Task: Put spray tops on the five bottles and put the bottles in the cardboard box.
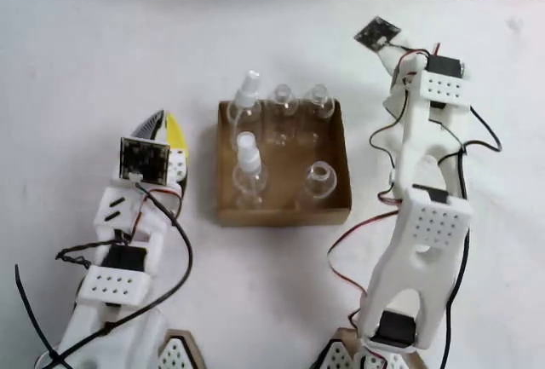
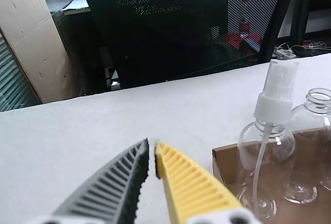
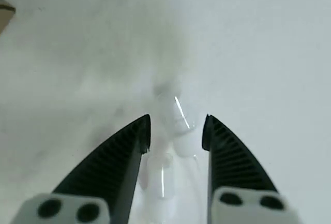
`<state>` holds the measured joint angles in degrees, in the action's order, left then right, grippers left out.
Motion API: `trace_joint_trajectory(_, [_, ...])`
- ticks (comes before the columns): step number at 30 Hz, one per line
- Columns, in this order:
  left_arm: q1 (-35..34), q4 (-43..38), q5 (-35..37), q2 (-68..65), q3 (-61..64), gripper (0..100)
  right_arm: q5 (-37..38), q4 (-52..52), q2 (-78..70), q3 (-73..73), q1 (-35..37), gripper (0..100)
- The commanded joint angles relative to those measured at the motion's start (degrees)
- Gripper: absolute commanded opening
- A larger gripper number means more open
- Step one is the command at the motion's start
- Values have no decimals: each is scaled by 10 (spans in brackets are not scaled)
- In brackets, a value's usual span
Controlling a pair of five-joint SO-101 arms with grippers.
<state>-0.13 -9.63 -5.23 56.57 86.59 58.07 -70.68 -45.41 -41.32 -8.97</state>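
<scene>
The right pincer point(image 3: 177, 123) stands part open astride a spray top point(image 3: 181, 136) lying near the far edge of the desk point(image 1: 102, 62). Close squarely on its collar, then thread its tube straight into a bare bottle point(image 1: 319, 180) in the box point(image 1: 285, 213) mid-desk. The left pincer point(image 2: 152, 149) rests closed, empty.

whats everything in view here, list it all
cardboard box: 1, brown, mid-table
bottles with spray tops: 2, clear with white tops, in the box, on the left arm's side
open bottles: 3, clear, in the box
blurred thing: 1, pale translucent, on the table between the right arm's jaws
table: 1, white
left arm: 1, white, beside the box, grey and yellow jaws shut
right arm: 1, white, black jaws open
</scene>
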Motion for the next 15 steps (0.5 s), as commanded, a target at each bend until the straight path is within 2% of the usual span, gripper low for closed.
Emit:
trace_joint_trajectory(1, [8,-16,1,-1,-28,24,28,-12,-24,-54,-11,150])
trace_joint_trajectory(3, [15,-16,-3,-1,-28,24,33,-13,-49,-71,-11,153])
trace_joint_trajectory(7, [36,-13,-55,-1,-26,24,33,-15,-91,-119,-15,152])
trace_joint_trajectory(15, [37,-12,-55,-1,-26,24,34,-36,-138,-185,-23,148])
